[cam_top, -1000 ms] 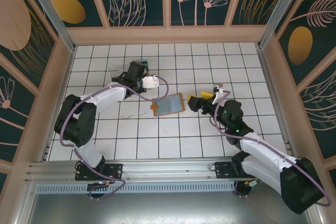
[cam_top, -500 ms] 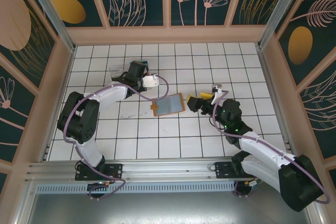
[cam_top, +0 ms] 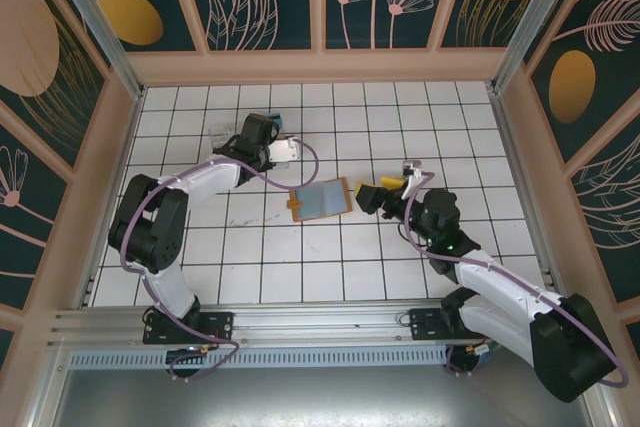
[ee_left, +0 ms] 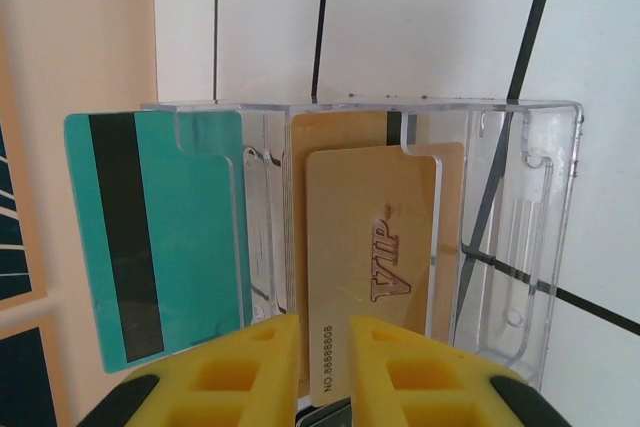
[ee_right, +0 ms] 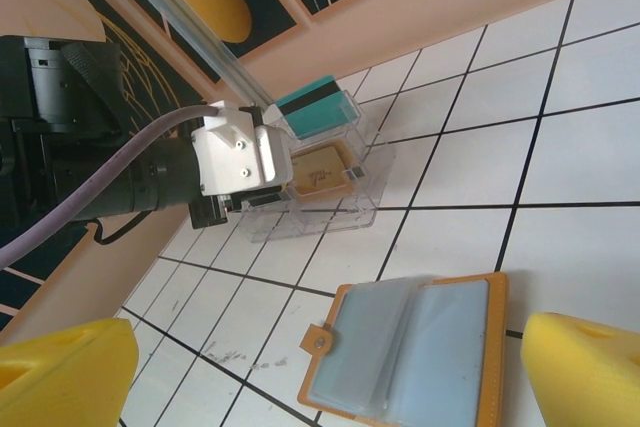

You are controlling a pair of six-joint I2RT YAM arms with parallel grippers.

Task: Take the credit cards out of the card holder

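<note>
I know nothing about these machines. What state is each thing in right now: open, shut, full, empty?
card holder, lying open and flat, its sleeves look empty.
clear tray, teal card in one end slot, gold card in the middle slot, the other end slot empty.
left gripper, jaws slightly apart over the gold card, gripping nothing.
right gripper, wide open, empty, beside the card holder.
</note>
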